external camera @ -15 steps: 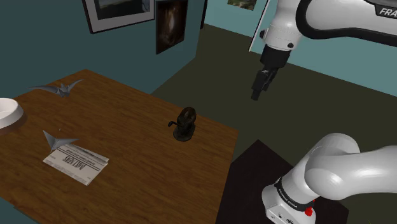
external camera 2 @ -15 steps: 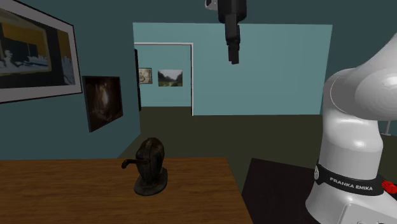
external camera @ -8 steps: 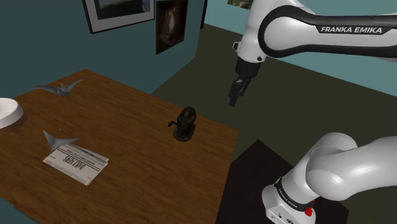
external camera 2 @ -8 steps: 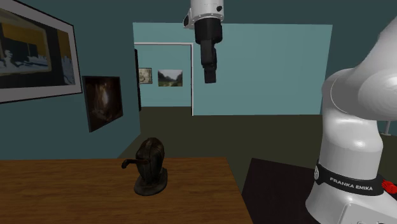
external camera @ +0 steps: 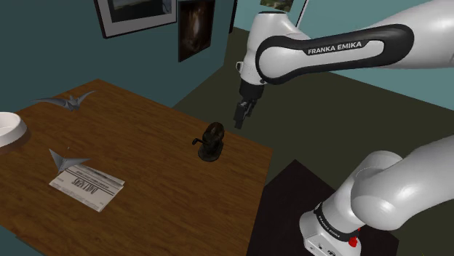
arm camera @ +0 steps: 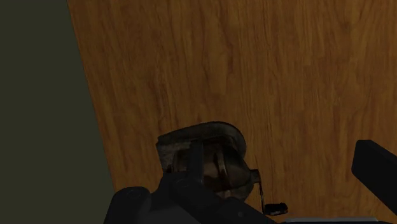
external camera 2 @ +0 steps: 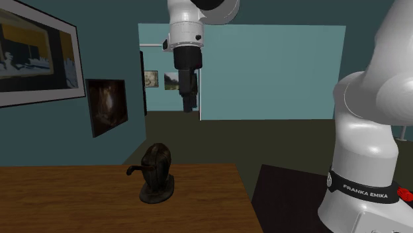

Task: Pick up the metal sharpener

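Brown wooden table (external camera: 145, 145) carries the dark, tarnished-metal crank sharpener (external camera: 211, 142). It stands upright near the table corner closest to the stand, crank arm sticking out to the shoulder view's left. All-black two-finger gripper (external camera: 239, 122) hangs in the air above it, offset to the shoulder view's right, well clear of it. Wrist view: fingers (arm camera: 375, 167) spread wide, gripping nothing, sharpener below them on the wood. Elsewhere on the table: folded white newspaper (external camera: 87, 187), grey paper-plane-shaped figure (external camera: 65, 158) touching its corner, second grey winged figure (external camera: 67, 101) well apart, white bowl (external camera: 11, 129) at the shoulder view's left edge.
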Controlling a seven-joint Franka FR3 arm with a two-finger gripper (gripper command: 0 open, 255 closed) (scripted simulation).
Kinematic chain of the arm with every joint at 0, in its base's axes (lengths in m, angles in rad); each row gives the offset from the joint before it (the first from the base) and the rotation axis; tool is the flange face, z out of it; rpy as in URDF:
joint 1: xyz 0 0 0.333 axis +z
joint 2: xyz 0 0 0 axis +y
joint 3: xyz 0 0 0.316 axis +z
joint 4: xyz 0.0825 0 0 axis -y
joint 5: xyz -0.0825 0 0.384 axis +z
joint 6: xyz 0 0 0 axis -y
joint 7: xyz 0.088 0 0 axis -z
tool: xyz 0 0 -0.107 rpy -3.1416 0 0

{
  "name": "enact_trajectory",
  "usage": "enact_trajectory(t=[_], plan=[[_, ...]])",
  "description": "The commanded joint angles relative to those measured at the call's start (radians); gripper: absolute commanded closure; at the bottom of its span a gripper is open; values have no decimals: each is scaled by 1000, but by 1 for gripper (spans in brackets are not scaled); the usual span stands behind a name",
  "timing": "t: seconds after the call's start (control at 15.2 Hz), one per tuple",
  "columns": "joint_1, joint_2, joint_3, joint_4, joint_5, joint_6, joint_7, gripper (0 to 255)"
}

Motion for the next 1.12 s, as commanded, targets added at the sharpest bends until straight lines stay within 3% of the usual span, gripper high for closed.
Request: enact_trajectory(t=[0.0, 0.86, 1.06], plan=[[8, 74, 8, 20, 1, 60, -15, 0], [69, 545, 66, 283, -35, 300, -71, 0], [75, 591, 68, 299, -42, 332, -72, 0]])
